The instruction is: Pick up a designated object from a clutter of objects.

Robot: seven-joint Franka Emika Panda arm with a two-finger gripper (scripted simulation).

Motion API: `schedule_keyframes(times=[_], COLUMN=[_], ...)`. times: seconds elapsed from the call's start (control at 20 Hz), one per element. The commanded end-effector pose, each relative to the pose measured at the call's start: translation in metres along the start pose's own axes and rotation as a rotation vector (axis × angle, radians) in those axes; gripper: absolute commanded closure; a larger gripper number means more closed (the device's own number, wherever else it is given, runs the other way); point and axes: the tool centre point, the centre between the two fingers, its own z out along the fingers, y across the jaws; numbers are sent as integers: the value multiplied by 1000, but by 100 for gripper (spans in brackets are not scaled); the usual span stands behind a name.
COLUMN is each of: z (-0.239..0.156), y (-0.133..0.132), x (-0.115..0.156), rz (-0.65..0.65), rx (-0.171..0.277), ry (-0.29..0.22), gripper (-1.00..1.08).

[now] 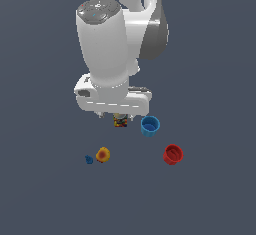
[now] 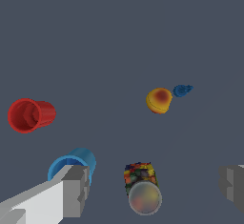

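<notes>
The designated object, a small yellow-orange ball with a red blush (image 1: 103,154), lies on the dark floor; it also shows in the wrist view (image 2: 158,100). A tiny dark-blue piece (image 1: 89,159) (image 2: 181,90) lies just beside it, on the exterior view's left. My gripper (image 1: 116,115) (image 2: 152,189) is open and empty, with its fingers (image 2: 71,189) wide apart. It hangs above the multicoloured can (image 1: 120,121) (image 2: 142,185), well apart from the ball.
A blue cup (image 1: 150,125) (image 2: 72,165) lies next to the can, close to one finger in the wrist view. A red cup (image 1: 173,154) (image 2: 29,115) stands upright, further to the exterior view's right.
</notes>
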Motion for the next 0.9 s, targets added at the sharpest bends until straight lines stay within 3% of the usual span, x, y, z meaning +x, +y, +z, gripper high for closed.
schedule_keyframes(times=[0.0,0.45,0.85], z=[24,109,157], y=[10,48,69], x=[11,40,48], rz=[34,144,200], rx=[-1,-16,-28], ry=[-4,-19,-25], gripper=[-92,-92,-92])
